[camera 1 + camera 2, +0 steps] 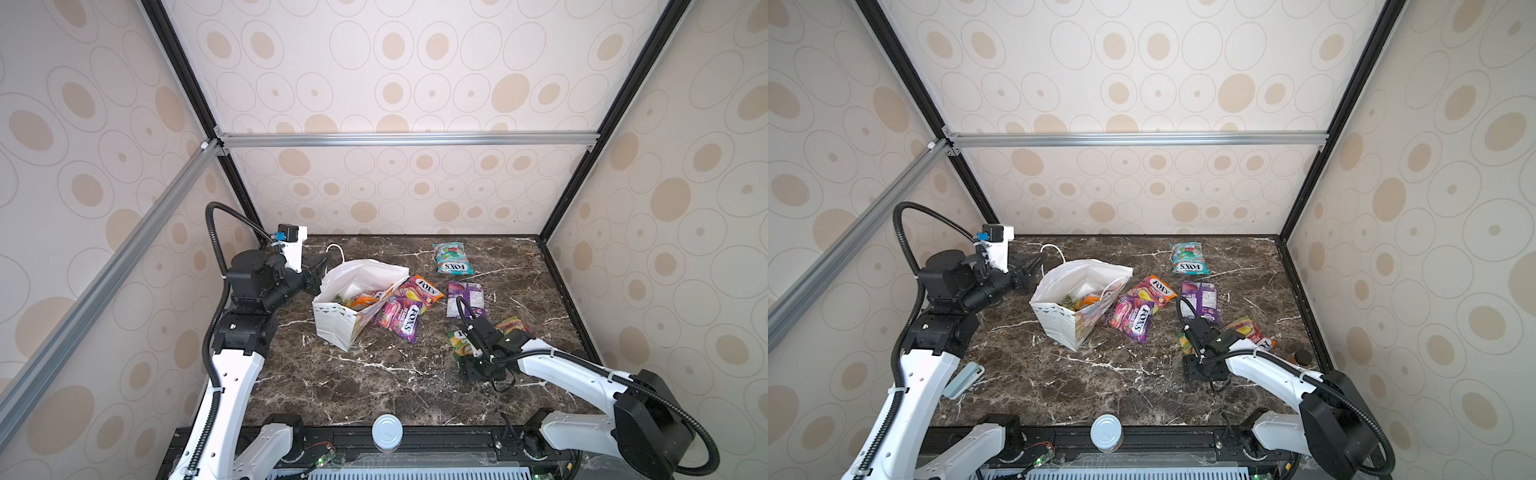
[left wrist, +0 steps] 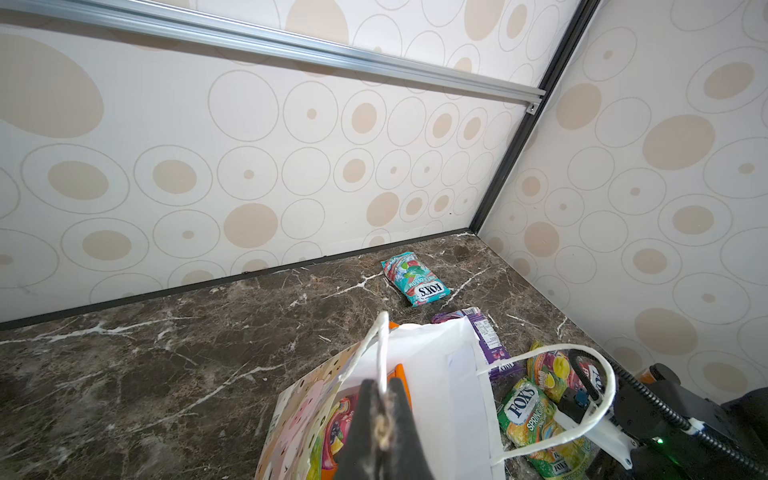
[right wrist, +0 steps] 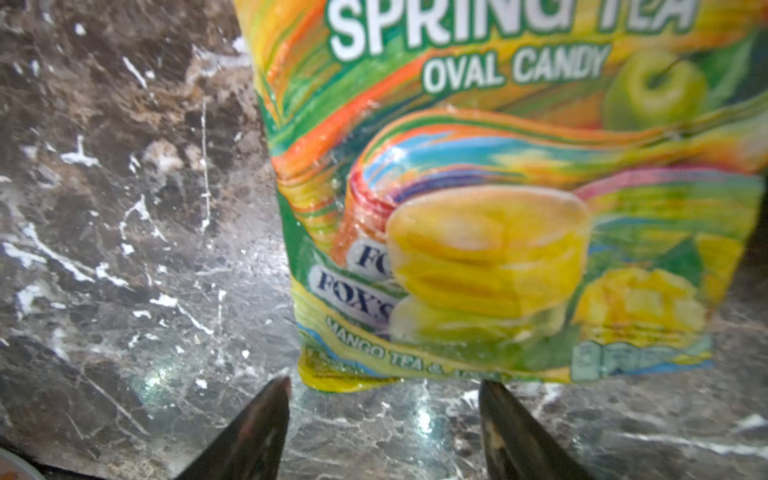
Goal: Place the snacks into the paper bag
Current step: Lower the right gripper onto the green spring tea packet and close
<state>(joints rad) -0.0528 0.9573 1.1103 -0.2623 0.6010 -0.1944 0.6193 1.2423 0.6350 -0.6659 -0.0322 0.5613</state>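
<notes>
While the left claw (image 2: 382, 392) is closed tight on the cord handle (image 2: 381, 345) of the paper bag (image 1: 332, 322), left of centre in a top view, the right claw (image 3: 384, 399) stands wide open and empty before the edge of the Spring Tea packet (image 3: 498, 208). This packet lies flat on the surface (image 3: 124, 249) at the lower right of that view, so I think the claw should go low and close only once the foil edge is well inside it.

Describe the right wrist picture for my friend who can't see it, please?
A yellow-green Spring Tea candy packet lies on the dark marble table, filling much of the picture. The right gripper stands open just short of its edge, not touching it.
</notes>
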